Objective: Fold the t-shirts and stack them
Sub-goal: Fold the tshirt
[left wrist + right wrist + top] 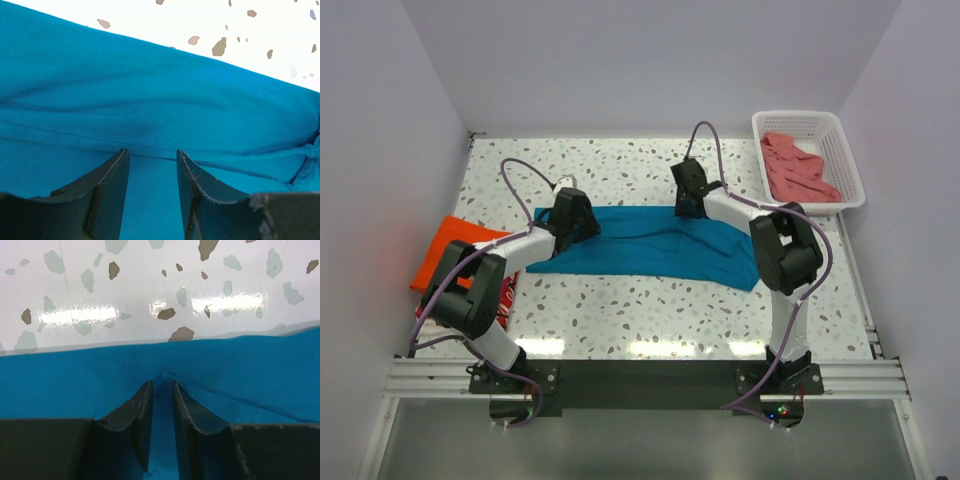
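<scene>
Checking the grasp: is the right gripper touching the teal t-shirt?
Touching. Right wrist view shows the teal t-shirt puckered between the fingertips of the right gripper.

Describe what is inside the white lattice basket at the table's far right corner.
A crumpled salmon-pink t-shirt lies inside the white basket. Whether anything lies beneath the shirt cannot be seen, because the bunched cloth covers that part of the basket's floor.

Speckled white table (pixel 620 300), teal-blue t-shirt (pixel 660 245), orange t-shirt (pixel 445 250), salmon-pink t-shirt (pixel 795 170), white lattice basket (pixel 848 160)

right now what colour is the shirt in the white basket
Salmon-pink; the shirt in the basket shows best in the top external view.
</scene>
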### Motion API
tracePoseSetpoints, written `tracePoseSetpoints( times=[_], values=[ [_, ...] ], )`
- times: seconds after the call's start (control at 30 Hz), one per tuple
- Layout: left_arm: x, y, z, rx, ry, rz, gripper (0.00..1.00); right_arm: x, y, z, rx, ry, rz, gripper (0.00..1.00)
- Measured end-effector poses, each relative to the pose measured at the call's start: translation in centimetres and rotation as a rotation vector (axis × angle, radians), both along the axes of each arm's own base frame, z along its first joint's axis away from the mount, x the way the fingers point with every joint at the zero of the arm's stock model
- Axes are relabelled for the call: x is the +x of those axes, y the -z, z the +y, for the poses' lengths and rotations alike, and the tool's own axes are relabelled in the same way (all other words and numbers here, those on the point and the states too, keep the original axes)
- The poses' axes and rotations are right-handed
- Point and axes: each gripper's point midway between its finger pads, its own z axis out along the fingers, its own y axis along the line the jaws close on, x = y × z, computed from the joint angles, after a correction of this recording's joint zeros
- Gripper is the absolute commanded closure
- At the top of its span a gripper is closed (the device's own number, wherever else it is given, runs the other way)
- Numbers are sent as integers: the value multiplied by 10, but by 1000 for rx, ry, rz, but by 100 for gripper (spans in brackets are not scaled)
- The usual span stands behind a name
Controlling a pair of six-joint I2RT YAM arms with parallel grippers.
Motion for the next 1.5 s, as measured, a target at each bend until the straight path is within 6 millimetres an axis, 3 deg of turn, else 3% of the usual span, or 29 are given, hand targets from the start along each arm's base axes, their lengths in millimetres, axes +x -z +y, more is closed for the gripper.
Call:
tracePoseSetpoints(
  times=[0.43, 0.53, 0.87, 1.0, 1.13, 1.3, 1.5],
  values=[
    [-1, 2, 0, 1, 0, 4, 53, 4, 5, -1, -20, 9, 7, 71],
    [-2, 3, 1, 2, 0, 6, 53, 4, 9, -1, -24, 9, 14, 73],
    [-2, 4, 1, 5, -1, 8, 53, 5, 10, -4, -43, 22, 10, 98],
    [-3, 5, 2, 7, -2, 10, 53, 4, 9, -4, -43, 22, 8, 100],
    [-4, 6, 3, 10, -5, 12, 53, -1, 0, -5, -38, 20, -1, 100],
    [-3, 6, 4, 13, -8, 11, 53, -8, -25, -7, -14, 20, -44, 100],
    [-3, 6, 4, 14, -9, 11, 53, -28, -42, -3, 17, 10, -73, 100]
  ],
)
